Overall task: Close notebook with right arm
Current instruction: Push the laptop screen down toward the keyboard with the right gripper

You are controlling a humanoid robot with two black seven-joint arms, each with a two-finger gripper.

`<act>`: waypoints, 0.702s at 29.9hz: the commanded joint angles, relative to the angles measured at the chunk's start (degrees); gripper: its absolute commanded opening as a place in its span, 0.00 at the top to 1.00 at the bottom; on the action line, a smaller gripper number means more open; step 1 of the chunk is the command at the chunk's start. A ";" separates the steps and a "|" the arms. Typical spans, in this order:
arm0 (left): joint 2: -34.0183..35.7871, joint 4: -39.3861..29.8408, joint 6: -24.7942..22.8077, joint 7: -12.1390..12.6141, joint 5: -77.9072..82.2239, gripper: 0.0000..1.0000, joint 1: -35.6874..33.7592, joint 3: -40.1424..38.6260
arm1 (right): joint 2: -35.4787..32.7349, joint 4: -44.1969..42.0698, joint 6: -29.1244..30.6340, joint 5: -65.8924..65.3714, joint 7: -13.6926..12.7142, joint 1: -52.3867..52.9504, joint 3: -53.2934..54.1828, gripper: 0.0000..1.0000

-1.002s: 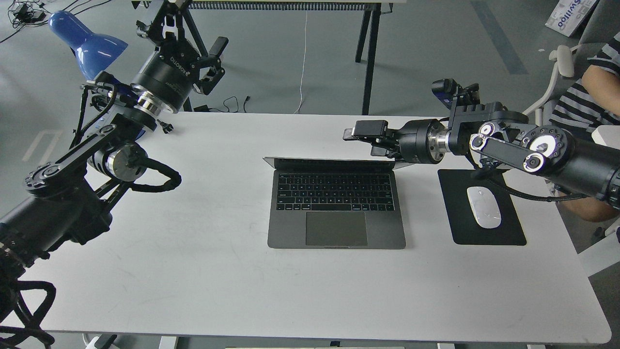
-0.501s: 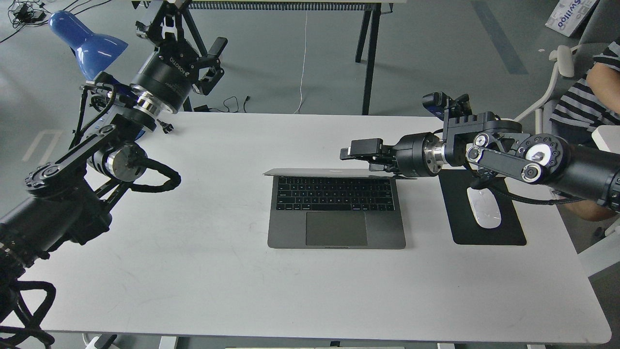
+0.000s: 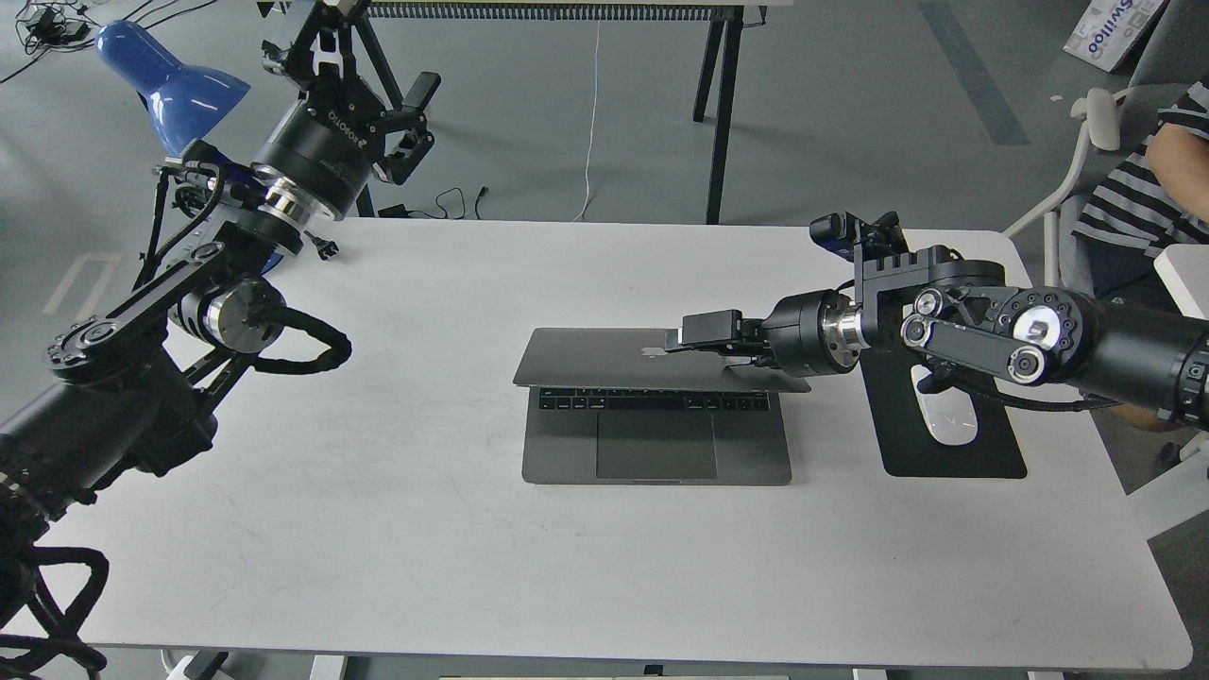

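A grey notebook (image 3: 652, 444) lies at the middle of the white table (image 3: 397, 529). Its lid (image 3: 586, 359) is tilted well forward over the keyboard, so that only the front key row and the trackpad show. My right gripper (image 3: 694, 332) comes in from the right and rests on the back of the lid near the logo; its fingers look close together, with nothing between them. My left gripper (image 3: 378, 66) is raised at the back left beyond the table's far edge, open and empty.
A black mouse pad (image 3: 963, 453) with a white mouse (image 3: 945, 420) lies right of the notebook, partly under my right arm. A blue desk lamp (image 3: 170, 80) stands at the back left. A seated person (image 3: 1152, 179) is at the far right.
My right gripper has moved down and forward, pushing the lid from near upright to well over the keyboard. The left arm has not moved.
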 commanded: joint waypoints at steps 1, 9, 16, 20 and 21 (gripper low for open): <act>0.00 0.00 0.00 0.00 0.07 0.00 -0.01 0.00 | 0.06 0.27 -0.08 0.08 0.01 -0.05 -0.37 0.00; 0.00 0.00 0.00 0.00 0.07 0.00 -0.01 0.00 | 0.14 2.03 -0.08 -0.09 -0.61 -1.10 -0.72 0.00; 0.00 0.00 0.00 0.00 -0.01 0.00 -0.01 0.00 | 1.19 2.64 -0.08 -2.99 -1.31 -2.33 -0.81 0.00; 0.00 0.00 0.00 0.00 -0.01 0.00 -0.01 0.00 | 1.64 2.73 -0.08 -4.57 -1.75 -2.68 -1.33 0.00; 0.00 0.00 0.00 0.00 -0.01 0.00 -0.01 0.00 | 1.72 2.73 -0.08 -4.57 -1.75 -2.68 -1.68 0.00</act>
